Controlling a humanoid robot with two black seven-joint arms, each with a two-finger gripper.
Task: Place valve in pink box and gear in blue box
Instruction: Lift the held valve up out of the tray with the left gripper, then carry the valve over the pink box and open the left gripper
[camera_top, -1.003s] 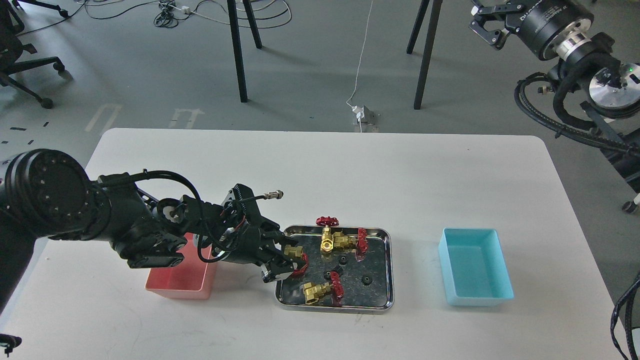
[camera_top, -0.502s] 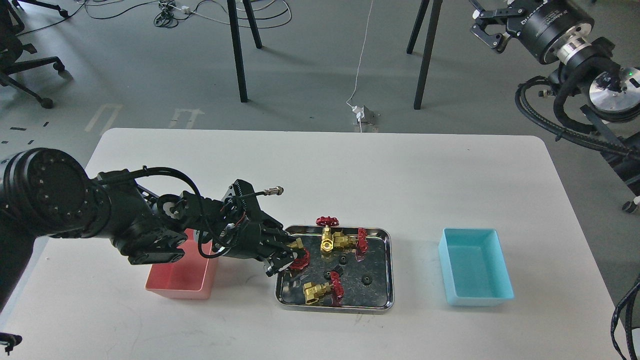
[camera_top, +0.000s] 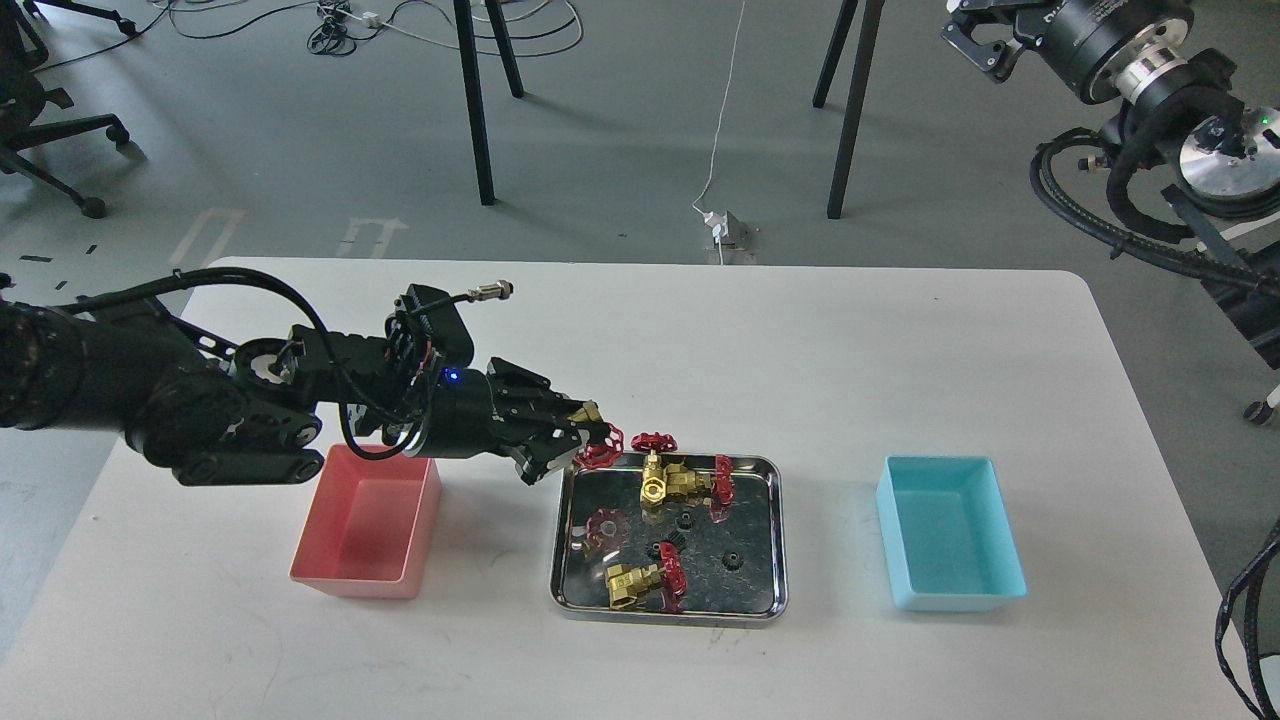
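Note:
My left gripper (camera_top: 580, 437) is shut on a brass valve with a red handwheel (camera_top: 599, 446) and holds it in the air above the back left corner of the steel tray (camera_top: 779, 535). Three more valves sit in the tray: one upright (camera_top: 655, 485), one beside it (camera_top: 700, 482), one at the front (camera_top: 638, 583). Four black gears (camera_top: 685, 519) (camera_top: 733, 559) (camera_top: 664, 548) lie between them. The pink box (camera_top: 368, 520) stands left of the tray, below my left wrist, and looks empty. The blue box (camera_top: 948, 532) stands to the right, empty. My right gripper (camera_top: 982, 42) is high at the top right, off the table, cut by the frame edge.
The white table (camera_top: 800, 350) holds only the tray and the two boxes. Beyond its far edge are black stand legs (camera_top: 478, 110), floor cables and a power adapter (camera_top: 728, 232). My right arm's cables (camera_top: 1110, 215) hang at the right edge.
My left gripper has lifted the valve out of the tray's left side and moved up and back with it. The right gripper has barely moved.

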